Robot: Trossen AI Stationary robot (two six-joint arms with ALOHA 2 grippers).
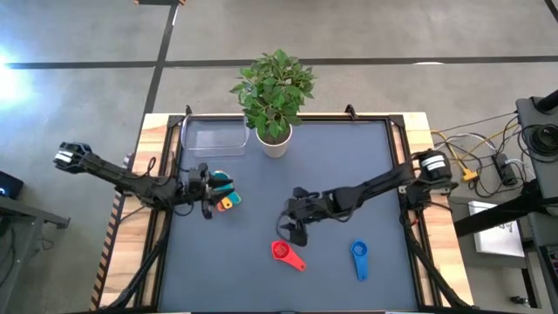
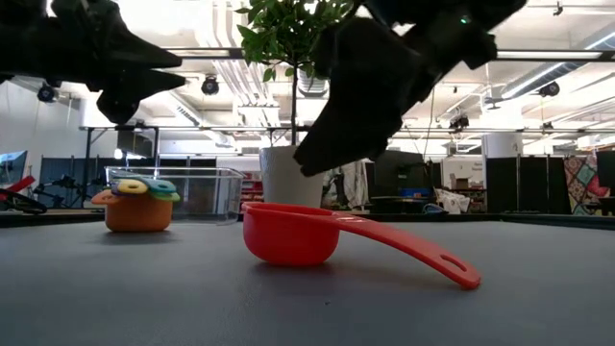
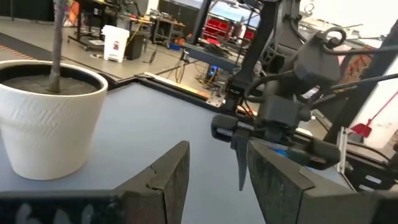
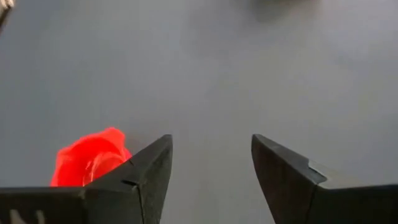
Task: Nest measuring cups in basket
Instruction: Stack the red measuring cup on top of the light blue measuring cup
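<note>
Lying nearest the front edge of the grey table [image 1: 366,157], a red measuring cup [image 1: 282,251] and a blue measuring cup [image 1: 358,252] are seen well apart from each other, both resting on the mat. The red cup is shown upright in the low view, resting free, its handle sloping down to the surface. Just behind and above it, the right gripper [image 1: 291,229] is held with its fingers partly open and nothing between them; only bare mat is seen in the gap in its wrist view, with the red cup off to one side.

Farther back on the left, a stack of nested cups [image 1: 225,195] is seen standing on the mat, an orange one at the bottom with yellow and teal on top. The left gripper [image 1: 207,197] is held high above the table near this stack, fingers parted and empty.

At the far edge, the clear basket [image 1: 214,138] is set beside a potted plant [image 1: 274,96].
</note>
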